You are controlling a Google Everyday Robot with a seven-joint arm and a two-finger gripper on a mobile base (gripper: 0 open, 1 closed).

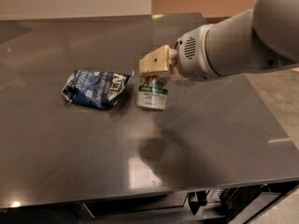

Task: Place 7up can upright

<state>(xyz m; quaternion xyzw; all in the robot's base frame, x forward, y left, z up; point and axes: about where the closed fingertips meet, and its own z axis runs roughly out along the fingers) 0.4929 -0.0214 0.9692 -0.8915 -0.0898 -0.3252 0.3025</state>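
Note:
The 7up can (152, 93) is silver-white with a green band and stands upright just right of the middle of the dark table (93, 157). Its bottom is at or just above the table top. My gripper (154, 74) comes in from the right on the big white arm (233, 45) and is shut on the top of the can, with its beige fingers (156, 63) covering the can's top.
A crumpled blue and white snack bag (97, 88) lies just left of the can, almost touching it. The table's right edge (275, 120) and front edge (149, 195) border bare floor and dark gear below.

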